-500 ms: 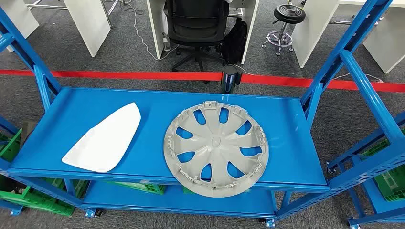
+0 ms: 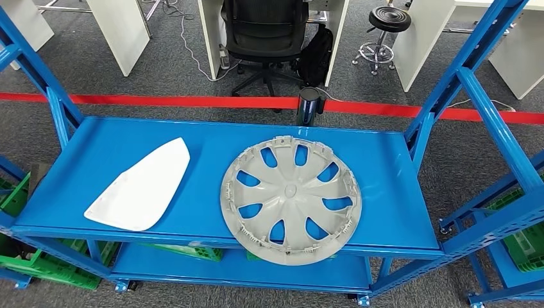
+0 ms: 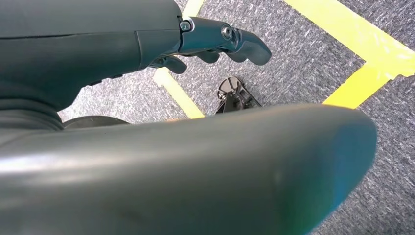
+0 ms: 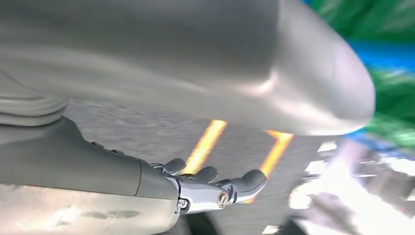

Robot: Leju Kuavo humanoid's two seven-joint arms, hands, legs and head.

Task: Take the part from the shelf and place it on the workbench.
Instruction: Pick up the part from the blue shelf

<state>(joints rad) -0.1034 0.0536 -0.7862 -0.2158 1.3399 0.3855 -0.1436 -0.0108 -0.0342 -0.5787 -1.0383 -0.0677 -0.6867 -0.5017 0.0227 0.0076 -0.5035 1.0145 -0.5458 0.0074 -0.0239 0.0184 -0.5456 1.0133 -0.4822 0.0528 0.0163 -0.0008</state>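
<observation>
A grey wheel cover lies flat on the blue shelf, right of centre, its front rim reaching over the shelf's front edge. To its left lies a white curved panel. My left hand hangs over the grey carpet, its fingers apart and holding nothing. My right hand also hangs over the floor, fingers loosely spread and empty. Both hands are far from the shelf parts.
Blue uprights frame the shelf on both sides. Green crates sit on the lower level. Behind the shelf run a red barrier belt, an office chair, a stool and white desks. Yellow floor tape crosses the carpet.
</observation>
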